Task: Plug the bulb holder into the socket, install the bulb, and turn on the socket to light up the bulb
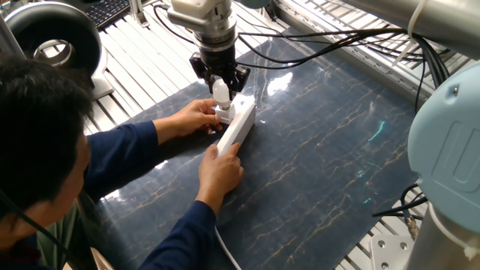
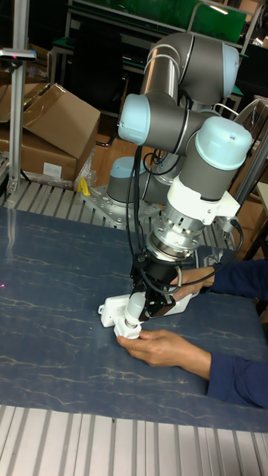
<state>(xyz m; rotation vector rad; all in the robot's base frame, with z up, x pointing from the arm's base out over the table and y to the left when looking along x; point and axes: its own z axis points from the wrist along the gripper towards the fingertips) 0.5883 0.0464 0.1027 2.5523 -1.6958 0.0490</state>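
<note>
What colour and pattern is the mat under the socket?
Dark blue-black with pale marble-like veining on the mat; the fixed view shows it best.

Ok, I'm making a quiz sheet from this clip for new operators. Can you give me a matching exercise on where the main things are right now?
Things:
1. the bulb
2. the socket
3. the gripper
4. the person's hands

Places or states:
A. held on its side over the dark marbled mat
B. one at each end of the strip, steadying it
C. upright between the fingers, over the strip's far end
D. pointing straight down, closed around a small white part

Pairs: 1-C, 2-A, 3-D, 4-B
</note>
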